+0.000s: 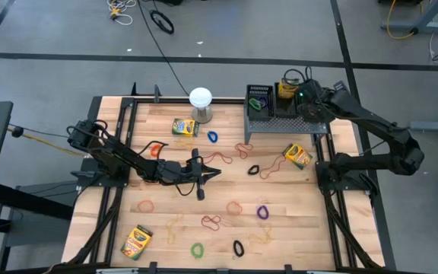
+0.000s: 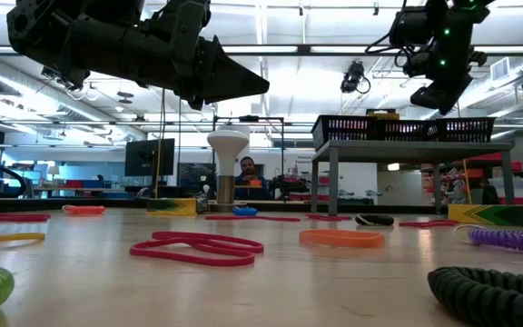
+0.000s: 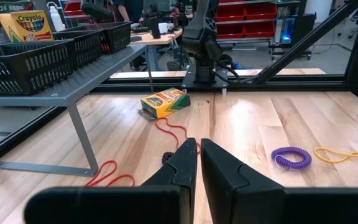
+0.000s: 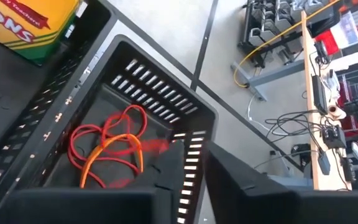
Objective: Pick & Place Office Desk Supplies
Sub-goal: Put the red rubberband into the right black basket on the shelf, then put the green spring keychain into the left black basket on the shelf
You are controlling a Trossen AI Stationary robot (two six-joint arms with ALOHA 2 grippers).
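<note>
Three black mesh bins (image 1: pixel 260 97) stand in a row on the grey riser (image 1: pixel 280 123) at the far right. My right gripper (image 4: pixel 194 152) hangs open over the rightmost bin (image 4: pixel 166 87), which holds red and orange rubber bands (image 4: pixel 104 146). A blurred red band (image 4: pixel 157 146) shows beside one fingertip. The neighbouring bin holds a crayon box (image 4: pixel 30 25). My left gripper (image 1: pixel 217 173) hovers shut and holding nothing over the table's middle, pointing right. Crayon boxes (image 1: pixel 184 126) (image 1: pixel 297 155) (image 1: pixel 136 240) and loose rubber bands (image 1: pixel 213 221) lie flat on the wood. My right gripper points slantwise down into the rightmost bin. The blurred red band (image 4: pixel 157 146) sits right by one fingertip (image 4: pixel 169 163); I cannot tell whether it touches the finger.
A white globe (image 1: pixel 201 99) on a short stand rises at the far middle. Dark frame rails (image 1: pixel 128 137) run along the table's left and right sides. A purple coil band (image 3: pixel 291 157) and a yellow band (image 3: pixel 347 155) lie ahead of my left gripper.
</note>
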